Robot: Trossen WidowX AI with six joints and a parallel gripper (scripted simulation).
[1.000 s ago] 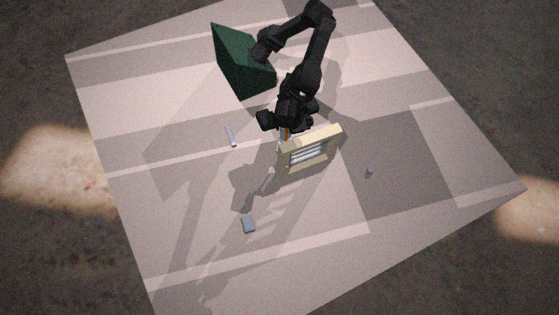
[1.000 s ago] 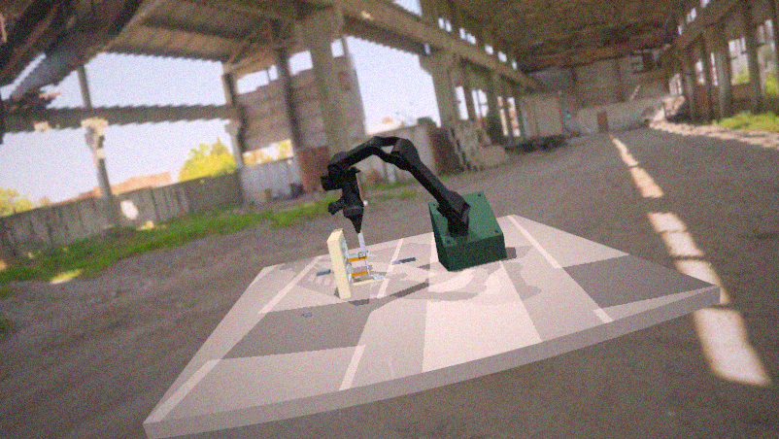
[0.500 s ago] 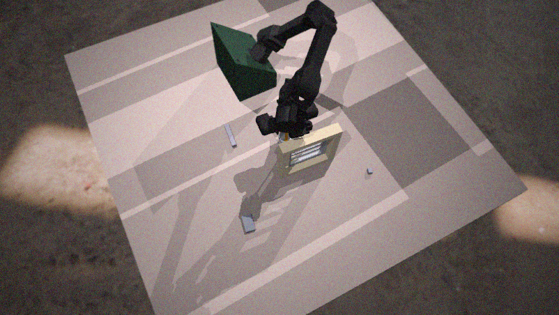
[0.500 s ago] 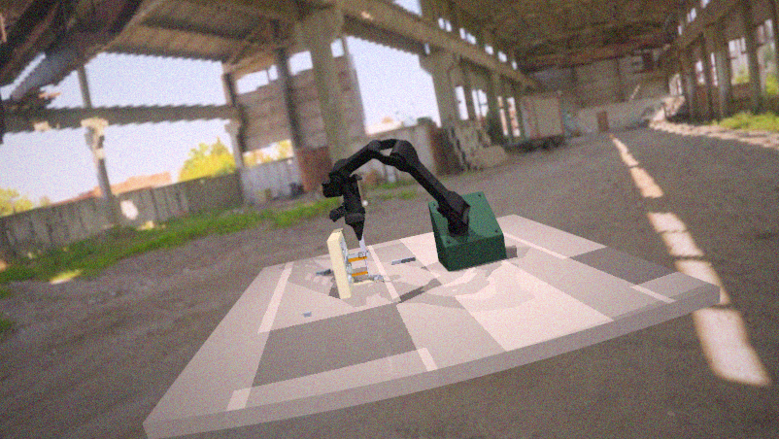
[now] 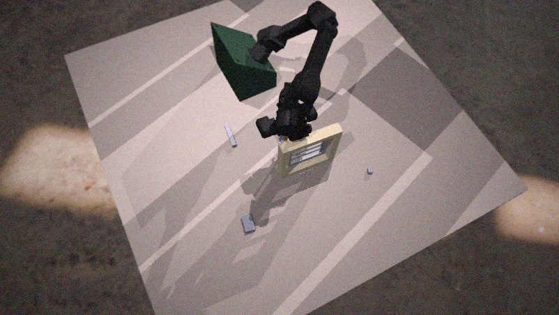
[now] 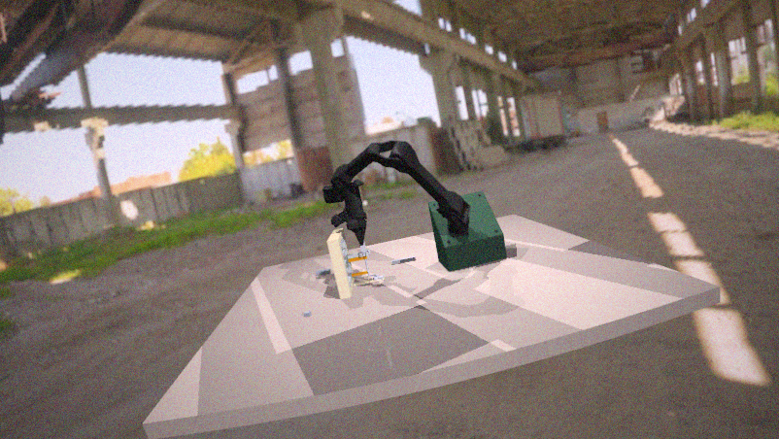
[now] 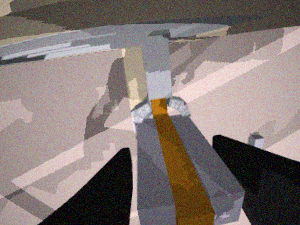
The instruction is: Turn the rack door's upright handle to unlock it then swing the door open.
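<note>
The cream rack frame (image 5: 321, 132) (image 6: 339, 267) stands upright on the table. Its grey barred door (image 5: 308, 153) looks shut in the frame. The upright handle (image 6: 363, 254) (image 7: 150, 164), grey with an orange stripe, stands out from the door on the arm's side. My gripper (image 6: 361, 243) (image 7: 171, 148) points down at the top of the handle. Its black fingers are partly open, one on each side of the handle, with narrow gaps showing in the wrist view. The top camera sees the handle mostly hidden under the gripper.
The green base block (image 5: 246, 54) (image 6: 474, 251) carries the arm. A thin grey bar (image 5: 230, 135) (image 6: 403, 260) lies between base and rack, off to one side. A flat grey block (image 5: 248, 224) and a small grey cube (image 5: 369, 171) (image 6: 307, 313) lie beyond the rack.
</note>
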